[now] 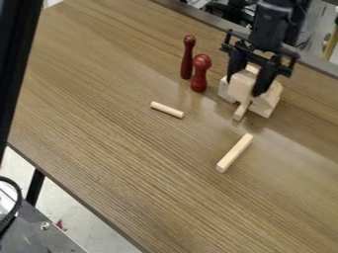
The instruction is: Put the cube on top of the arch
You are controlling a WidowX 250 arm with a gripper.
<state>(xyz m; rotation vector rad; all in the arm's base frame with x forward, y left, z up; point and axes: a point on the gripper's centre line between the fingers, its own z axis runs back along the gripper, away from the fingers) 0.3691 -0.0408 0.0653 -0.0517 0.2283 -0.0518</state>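
Pinching the cube [241, 86] with the gripper [243, 88] in the upper right of the frame, so yeah, having it right between both fingertips, and overlapping the arch [269, 103] from this angle.

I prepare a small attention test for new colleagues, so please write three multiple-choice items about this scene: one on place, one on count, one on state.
1. Where is the cube?
A) beside the short round stick
B) between the fingers of the tool
C) behind the red pins

2. How many red pins are there?
A) one
B) three
C) two

3. How are the red pins placed?
A) upright
B) lying flat
C) one upright, one lying

1: B, a finger shows on each side of it.
2: C, a slimmer one and a thicker one show.
3: A, both rise with their round heads on top.
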